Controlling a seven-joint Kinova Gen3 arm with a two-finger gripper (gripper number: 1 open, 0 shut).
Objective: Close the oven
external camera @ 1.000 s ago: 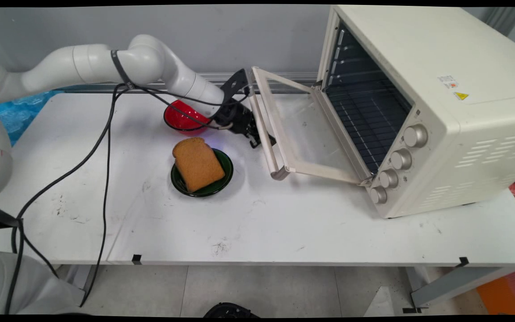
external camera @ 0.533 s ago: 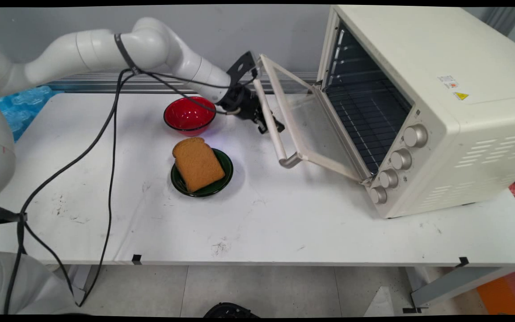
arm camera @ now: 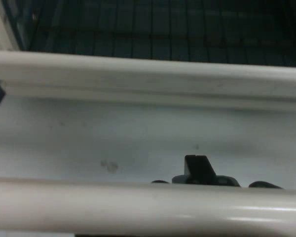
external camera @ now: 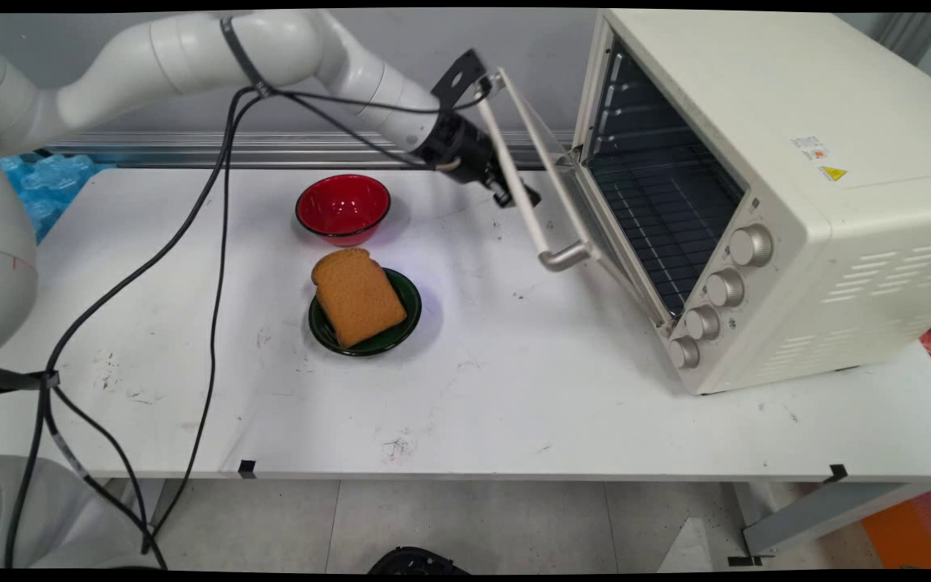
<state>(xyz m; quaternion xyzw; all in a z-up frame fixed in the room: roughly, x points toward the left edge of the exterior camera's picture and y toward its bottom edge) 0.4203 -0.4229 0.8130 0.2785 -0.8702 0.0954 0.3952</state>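
- One gripper presses against the oven door's handle bar; its fingers do not clasp it.
- Your bar runs crosswise directly before the hand; the door hangs half-raised beside the oven.
- Toast lies on the green plate; the red bowl holds nothing.

Even bright light, soft shadows, hand view blurred.

— What does the arm look like?
— It is white and glossy, made of rounded tube links with smooth joints.
— And the cables?
— They are black, and a dark band fastens them to one link.
— The end?
— There is a black gripper with a flat black bracket above it.
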